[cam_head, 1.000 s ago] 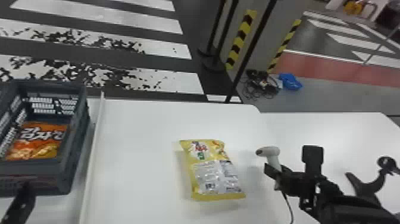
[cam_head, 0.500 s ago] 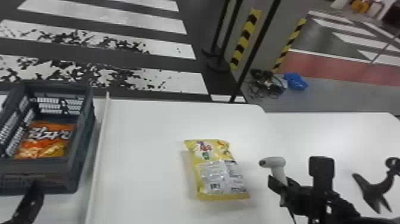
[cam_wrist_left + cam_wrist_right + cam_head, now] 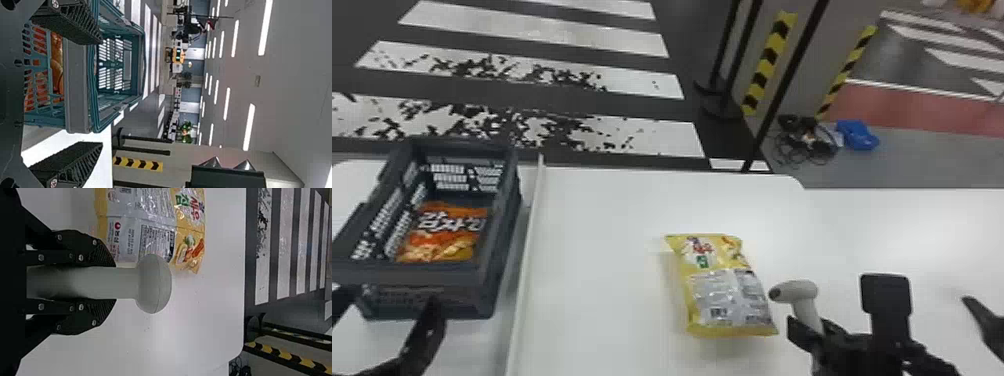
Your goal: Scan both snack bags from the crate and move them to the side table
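My right gripper [image 3: 804, 327] is at the lower right of the head view, holding the white scanner [image 3: 797, 292] by its handle. In the right wrist view the same gripper [image 3: 109, 283] is shut on the scanner [image 3: 154, 284]. The yellow snack bag [image 3: 724, 295] lies flat on the table, just left of the scanner's head. An orange snack bag [image 3: 449, 232] rests inside the grey crate [image 3: 432, 275]. My left gripper [image 3: 389, 312] stands at the crate's near side. The left wrist view shows that gripper [image 3: 101, 94] open, its fingers apart before the crate wall [image 3: 78, 88].
A white raised strip [image 3: 529, 260] runs between the crate and the yellow bag. At the right edge of the head view is a dark curved stand [image 3: 987, 320]. Black posts [image 3: 789, 75] rise beyond the table [image 3: 612, 210].
The left gripper shows further into the head view at the crate's near side. The scanner stays held, its head still beside the yellow bag; the head view has shifted slightly.
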Controlling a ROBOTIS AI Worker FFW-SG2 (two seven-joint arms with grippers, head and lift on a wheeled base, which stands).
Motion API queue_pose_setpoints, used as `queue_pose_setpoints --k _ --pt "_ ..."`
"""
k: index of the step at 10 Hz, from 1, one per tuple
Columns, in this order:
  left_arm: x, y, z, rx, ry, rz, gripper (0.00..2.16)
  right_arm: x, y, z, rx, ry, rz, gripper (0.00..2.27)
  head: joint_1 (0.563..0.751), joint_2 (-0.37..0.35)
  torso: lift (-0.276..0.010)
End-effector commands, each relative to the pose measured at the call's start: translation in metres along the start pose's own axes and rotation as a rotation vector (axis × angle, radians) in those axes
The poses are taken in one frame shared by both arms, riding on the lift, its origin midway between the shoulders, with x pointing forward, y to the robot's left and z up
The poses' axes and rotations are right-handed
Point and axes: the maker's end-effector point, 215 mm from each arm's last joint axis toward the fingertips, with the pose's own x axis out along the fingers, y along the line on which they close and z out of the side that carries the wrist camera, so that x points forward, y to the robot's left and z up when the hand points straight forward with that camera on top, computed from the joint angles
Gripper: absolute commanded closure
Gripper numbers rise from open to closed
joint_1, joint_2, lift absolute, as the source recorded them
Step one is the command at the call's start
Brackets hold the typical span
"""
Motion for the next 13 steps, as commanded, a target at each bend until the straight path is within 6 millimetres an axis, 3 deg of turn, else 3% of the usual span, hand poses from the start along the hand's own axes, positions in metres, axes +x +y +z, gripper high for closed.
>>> queue_pose_setpoints --k 1,5,10,13 --pt "0.0 -0.002 -0.001 -0.004 -0.001 0.0 0.08 -0.008 0.02 0.0 -0.032 0.02 -0.006 2.25 0.695 -0.234 -0.099" --pt "-0.001 -0.007 0.0 -0.011 -0.007 -0.004 0.08 -0.042 0.052 -0.013 -0.068 0.089 -0.019 2.25 0.695 -0.186 -0.099" --pt "-0.006 -0.01 0.006 -0.009 -0.027 -0.014 0.08 -0.042 0.114 -0.013 -0.157 0.079 0.021 2.25 0.695 -0.095 -0.099" --pt "-0.007 -0.01 0.006 -0.006 -0.028 -0.016 0.08 -0.04 0.13 -0.005 -0.174 0.058 0.041 2.25 0.695 -0.044 -0.099"
